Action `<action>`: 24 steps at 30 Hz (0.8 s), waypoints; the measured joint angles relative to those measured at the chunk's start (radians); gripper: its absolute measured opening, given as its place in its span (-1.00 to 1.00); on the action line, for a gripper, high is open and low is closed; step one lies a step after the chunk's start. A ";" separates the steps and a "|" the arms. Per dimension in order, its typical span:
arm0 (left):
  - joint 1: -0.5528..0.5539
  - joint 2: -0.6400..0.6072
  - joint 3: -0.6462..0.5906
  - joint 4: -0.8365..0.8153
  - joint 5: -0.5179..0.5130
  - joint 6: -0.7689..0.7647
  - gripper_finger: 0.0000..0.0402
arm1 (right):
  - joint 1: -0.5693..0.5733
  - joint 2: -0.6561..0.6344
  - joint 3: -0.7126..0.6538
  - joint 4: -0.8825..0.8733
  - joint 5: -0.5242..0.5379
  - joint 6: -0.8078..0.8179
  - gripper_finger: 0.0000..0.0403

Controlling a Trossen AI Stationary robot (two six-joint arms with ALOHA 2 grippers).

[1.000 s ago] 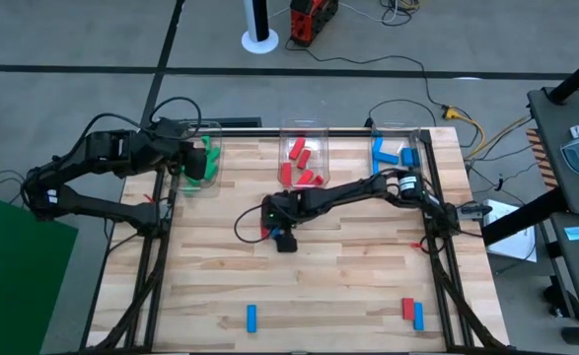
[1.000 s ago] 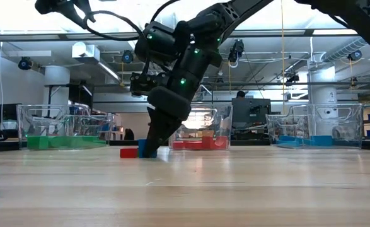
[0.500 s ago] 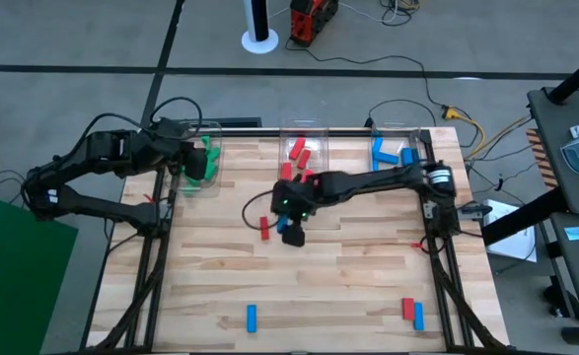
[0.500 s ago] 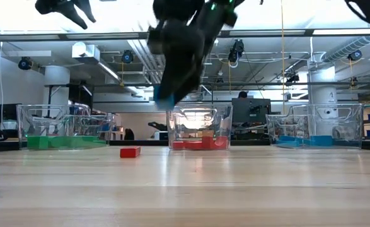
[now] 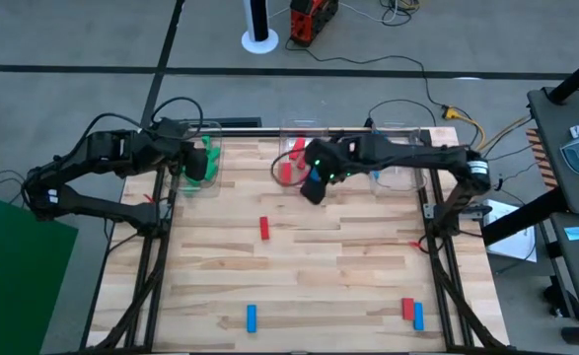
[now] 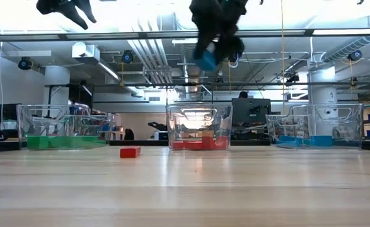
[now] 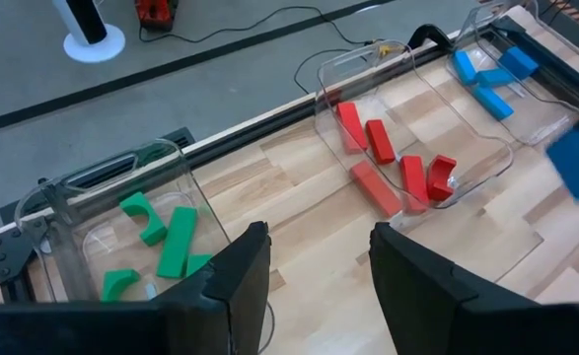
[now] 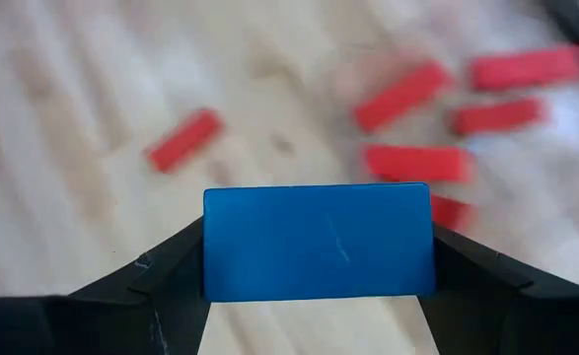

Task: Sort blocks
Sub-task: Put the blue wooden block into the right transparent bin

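Observation:
My right gripper [image 5: 313, 187] hangs high over the table's far middle, just near of the clear bin of red blocks [image 5: 299, 158], shut on a blue block [image 8: 319, 242]. In the low view the blue block [image 6: 207, 61] is well above the bins. My left gripper [image 7: 314, 286] stands open above the bin of green blocks [image 7: 161, 237], with nothing between its fingers. A loose red block [image 5: 265, 228] lies flat on the table's middle. One blue block [image 5: 252, 317] lies near the front edge, and a red one [image 5: 406, 309] with a blue one [image 5: 418, 316] at the front right. My right gripper pinches the blue block between its two fingers, one finger on each short end [image 8: 212, 247]. The block spans the gap from finger to finger. It hangs clear of the table and of the bins, roughly level.
Three clear bins stand along the far edge: green [image 5: 200, 158] at left, red in the middle, blue [image 5: 398, 153] at right. In the low view they are the green [image 6: 65, 126], red [image 6: 199, 126] and blue [image 6: 314, 126] bins. Bare wood and the loose red block lie between the bins and the front blocks.
My right gripper has risen from the table's middle with the blue block, lifting it clear, and has gone toward the far edge and to the right, toward the bins. The red block that lay beside it has stayed on the table.

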 joint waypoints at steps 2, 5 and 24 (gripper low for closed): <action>0.000 0.000 0.000 0.000 0.000 0.001 -0.24 | -0.029 -0.028 -0.017 -0.036 0.034 0.019 0.39; 0.000 0.000 0.000 0.000 0.000 0.009 -0.24 | -0.073 -0.080 -0.072 -0.046 0.049 0.021 0.39; 0.000 0.000 0.000 0.000 0.000 0.018 -0.24 | -0.377 -0.568 -0.573 -0.034 0.092 0.329 0.39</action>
